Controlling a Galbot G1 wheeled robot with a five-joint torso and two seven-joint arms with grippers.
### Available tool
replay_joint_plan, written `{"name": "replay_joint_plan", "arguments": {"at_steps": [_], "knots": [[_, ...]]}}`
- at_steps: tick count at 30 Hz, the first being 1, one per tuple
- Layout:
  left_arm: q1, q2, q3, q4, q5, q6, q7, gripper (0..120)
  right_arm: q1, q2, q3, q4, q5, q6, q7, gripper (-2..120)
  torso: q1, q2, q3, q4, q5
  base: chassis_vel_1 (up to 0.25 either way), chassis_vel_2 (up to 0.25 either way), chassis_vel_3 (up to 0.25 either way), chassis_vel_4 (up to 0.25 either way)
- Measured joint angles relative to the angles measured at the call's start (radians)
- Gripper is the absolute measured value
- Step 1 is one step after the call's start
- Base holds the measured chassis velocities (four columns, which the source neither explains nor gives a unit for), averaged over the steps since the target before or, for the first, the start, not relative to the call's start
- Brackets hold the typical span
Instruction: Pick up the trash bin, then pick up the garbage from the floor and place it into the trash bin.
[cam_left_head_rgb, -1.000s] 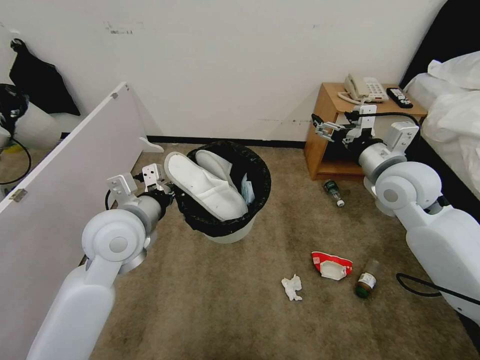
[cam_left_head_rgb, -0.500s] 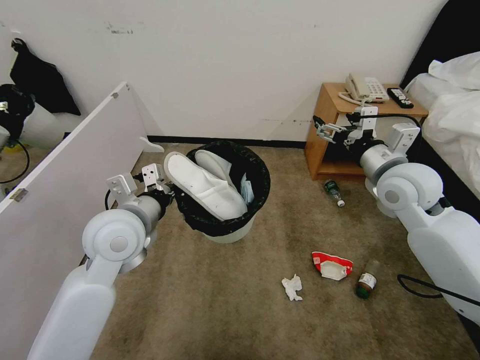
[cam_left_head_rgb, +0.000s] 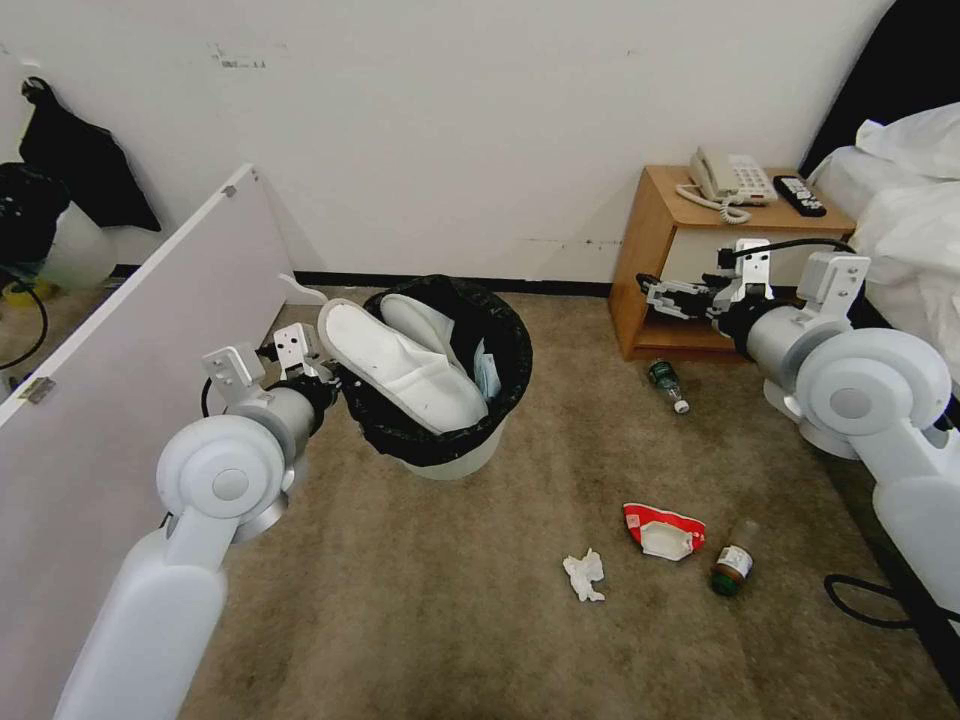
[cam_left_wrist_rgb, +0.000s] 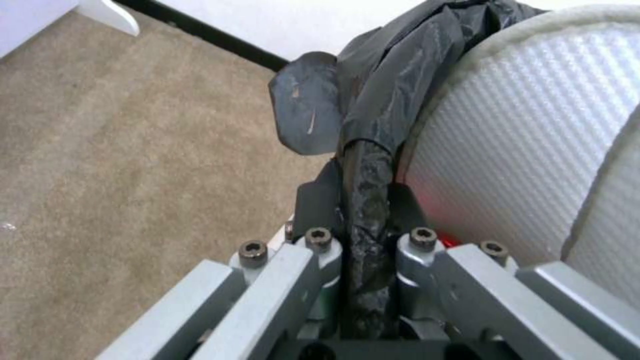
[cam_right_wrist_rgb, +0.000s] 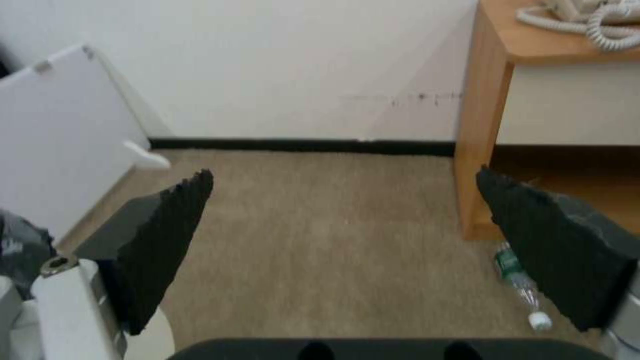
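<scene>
The trash bin (cam_left_head_rgb: 468, 460), white with a black bag over its rim, hangs tilted above the carpet. My left gripper (cam_left_head_rgb: 335, 377) is shut on its near rim; the left wrist view shows the fingers (cam_left_wrist_rgb: 319, 200) clamping the bag-covered rim (cam_left_wrist_rgb: 365, 180). Two white slippers (cam_left_head_rgb: 400, 362) stick out of the bin. On the floor lie a green-labelled bottle (cam_left_head_rgb: 666, 384) (cam_right_wrist_rgb: 521, 286), a red-white wrapper, a tissue (cam_left_head_rgb: 584, 577) and a brown bottle (cam_left_head_rgb: 733, 566). My right gripper (cam_left_head_rgb: 662, 293) (cam_right_wrist_rgb: 343, 182) hangs open and empty above the carpet, beside the nightstand.
A wooden nightstand (cam_left_head_rgb: 668, 222) with a telephone (cam_left_head_rgb: 728, 177) and a black remote (cam_left_head_rgb: 799, 195) stands at the back right, a bed (cam_left_head_rgb: 905, 215) beyond it. A white board (cam_left_head_rgb: 120, 390) leans along the left. A black cable (cam_left_head_rgb: 875, 605) lies at the right.
My right arm has dropped and swung outward, so its gripper now sits lower in front of the nightstand. The held bin has shifted slightly left.
</scene>
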Motion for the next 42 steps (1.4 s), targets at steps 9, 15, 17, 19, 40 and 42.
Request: {"name": "replay_joint_plan", "arguments": {"at_steps": [9, 15, 17, 19, 40, 42], "knots": [[0.008, 0.004, -0.034, -0.010, -0.016, 0.000, -0.001, 4, -0.008, 0.035, -0.007, -0.028, -0.172, 0.143, -0.064, 100, 0.000, 0.000, 0.000, 0.0000, 0.0001, 0.000, 0.000, 0.000, 0.000], [0.001, 0.000, -0.036, -0.010, -0.021, 0.000, -0.003, 4, -0.019, 0.050, 0.006, -0.038, -0.239, 0.218, -0.112, 100, 0.000, 0.000, 0.000, -0.0001, -0.0001, 0.000, 0.000, 0.000, 0.000], [0.001, -0.001, -0.036, -0.010, -0.021, 0.000, -0.003, 4, -0.018, 0.054, 0.007, -0.040, -0.244, 0.222, -0.112, 100, 0.000, 0.000, 0.000, 0.0000, -0.0001, 0.000, 0.000, 0.000, 0.000], [0.001, -0.002, -0.036, -0.009, -0.021, 0.000, -0.003, 4, -0.018, 0.059, 0.007, -0.042, -0.246, 0.229, -0.113, 100, 0.000, 0.000, 0.000, 0.0000, -0.0001, 0.000, 0.000, 0.000, 0.000], [0.002, 0.001, -0.035, -0.007, -0.024, 0.000, -0.004, 4, -0.006, 0.069, -0.002, -0.075, -0.259, 0.279, -0.140, 100, 0.000, 0.000, 0.000, 0.0001, 0.0000, -0.012, 0.010, 0.009, -0.013], [0.002, 0.001, -0.035, -0.007, -0.024, 0.000, -0.004, 4, -0.006, 0.069, -0.002, -0.075, -0.259, 0.279, -0.141, 100, 0.000, 0.000, 0.000, 0.0002, 0.0000, 0.000, 0.000, 0.000, 0.000]]}}
